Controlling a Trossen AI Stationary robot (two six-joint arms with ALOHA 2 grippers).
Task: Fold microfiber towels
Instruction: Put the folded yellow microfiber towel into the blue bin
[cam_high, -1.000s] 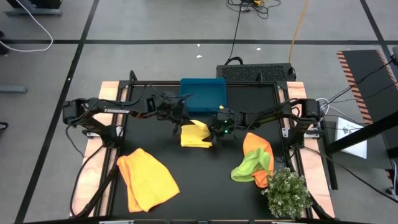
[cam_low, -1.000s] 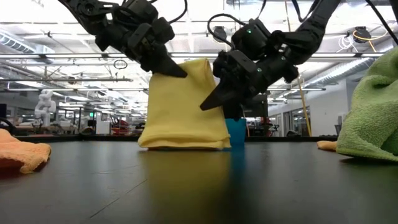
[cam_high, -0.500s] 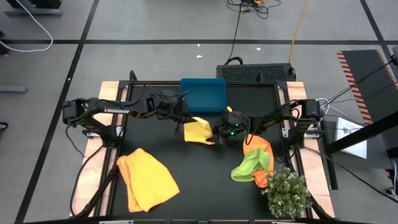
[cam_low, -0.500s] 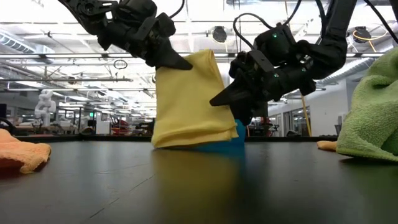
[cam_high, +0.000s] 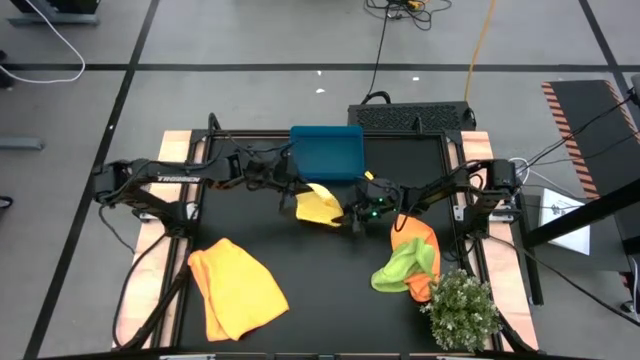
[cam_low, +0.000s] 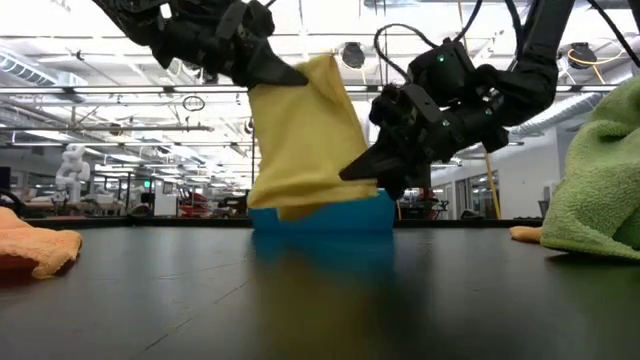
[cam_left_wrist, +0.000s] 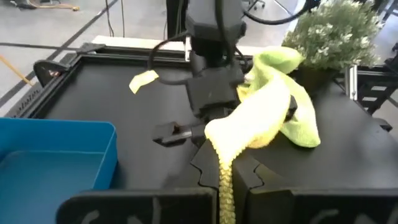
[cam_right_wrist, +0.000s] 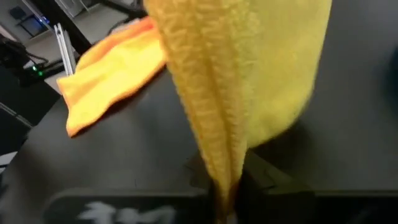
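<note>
Left pincer (cam_low: 300, 75): pinching one top corner of the pale yellow towel (cam_low: 305, 140)
Right pincer (cam_low: 350, 175): clamped on that towel's lower edge
Pale yellow towel: hanging clear of the worktop (cam_high: 320, 270), just in front of the teal tray (cam_high: 326, 151)
Other towels: orange one (cam_high: 236, 287) near the left edge; lime green one (cam_high: 403, 265) piled on an orange one (cam_high: 415, 237), beside the plant (cam_high: 462, 308)

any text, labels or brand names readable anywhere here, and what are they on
"TROSSEN": white lettering on the left arm in the high view, small but just legible.
White markings near the bottom edge of the right wrist view: too blurred to read.
Signs in the room behind the table in the low view: too small to read.
No text shows on the yellow towel, the teal tray or the plant.
</note>
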